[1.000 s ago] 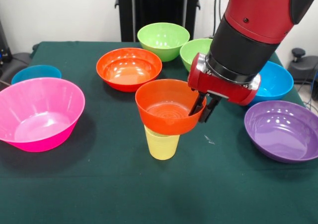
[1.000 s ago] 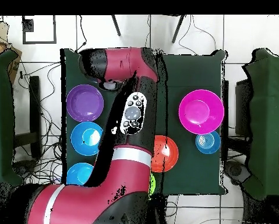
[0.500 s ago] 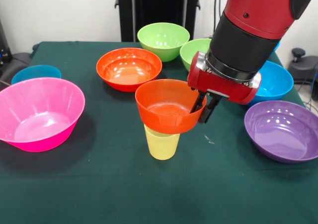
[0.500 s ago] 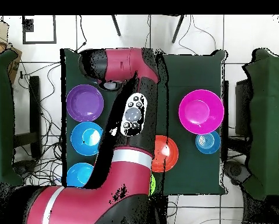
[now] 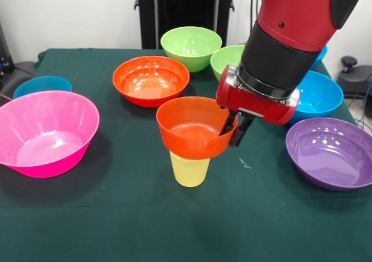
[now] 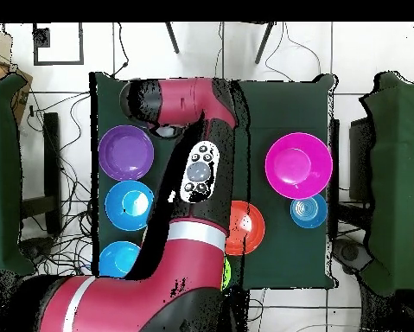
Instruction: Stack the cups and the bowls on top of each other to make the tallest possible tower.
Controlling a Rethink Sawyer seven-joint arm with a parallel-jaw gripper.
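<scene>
Small orange bowl (image 5: 195,134) held upright over pale-yellow cup (image 5: 189,170), mid-table

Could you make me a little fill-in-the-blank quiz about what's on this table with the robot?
1. The small orange bowl is held above a pale ____ cup.
2. The gripper pinches the rim of the small ____ bowl.
3. In the front view, the large bowl at the left edge of the table is ____.
4. In the front view, the bowl at the right edge is ____.

Missing words: yellow; orange; pink; purple
</scene>
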